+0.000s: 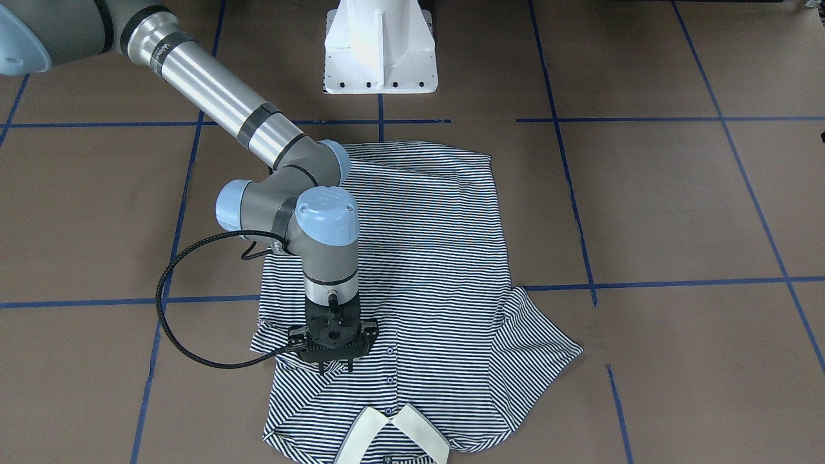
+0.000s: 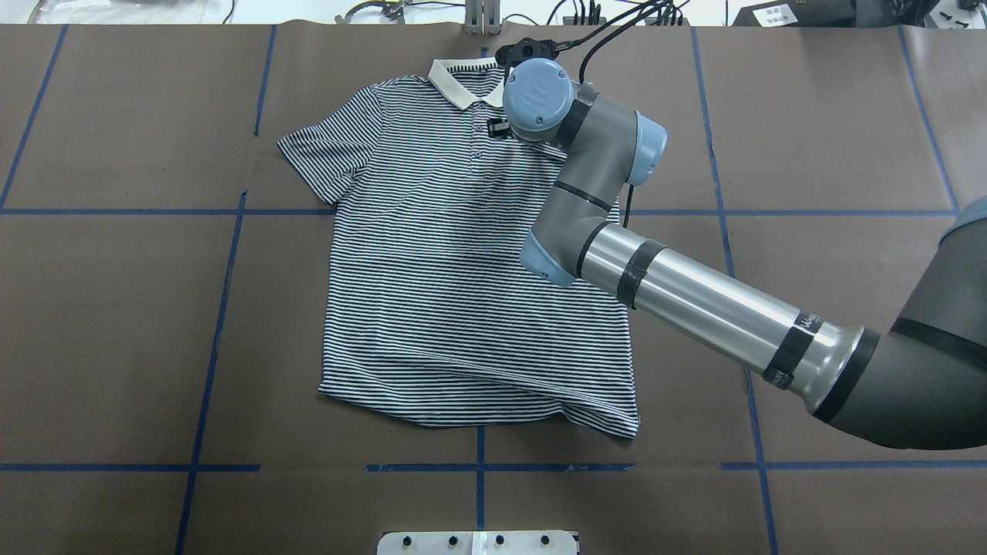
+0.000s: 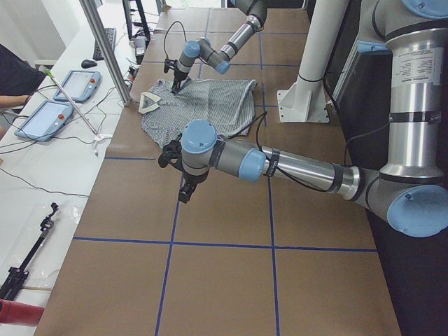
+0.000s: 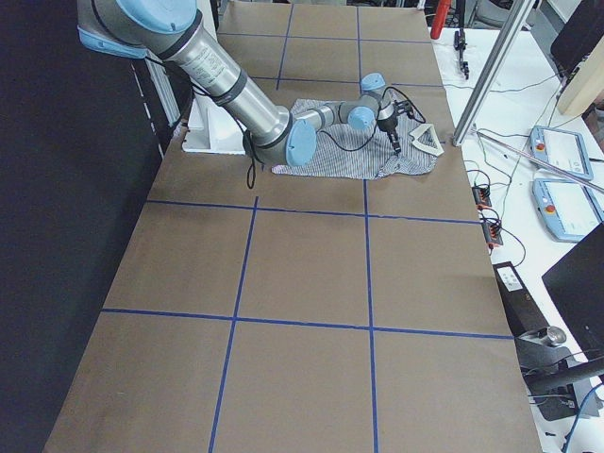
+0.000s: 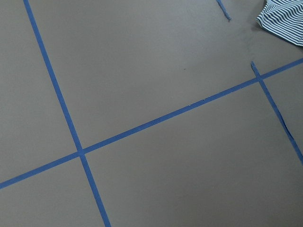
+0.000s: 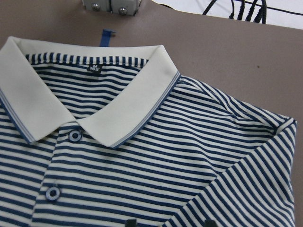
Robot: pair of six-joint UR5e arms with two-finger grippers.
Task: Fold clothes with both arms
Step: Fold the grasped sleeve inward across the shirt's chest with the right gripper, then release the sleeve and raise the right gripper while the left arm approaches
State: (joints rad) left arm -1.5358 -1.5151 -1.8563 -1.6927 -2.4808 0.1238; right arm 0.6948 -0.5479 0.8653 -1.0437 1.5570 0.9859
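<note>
One view (exterior left) shows left hand (image 3: 184, 194); right hand (image 1: 336, 368) over shirt (image 1: 425, 258).

Open table (image 2: 116, 324) flanks the shirt (image 2: 432, 270); the right arm (image 2: 694, 297), seemingly low, overhangs its shoulder.

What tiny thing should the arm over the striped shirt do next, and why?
Probably open the right pincer further and lift it away from the striped shirt near the shoulder. It stands open, holding nothing, right over the cloth beside the cream collar, having just let go, so moving off seems the natural next step. The left pincer hangs over bare table, away from the shirt.
</note>
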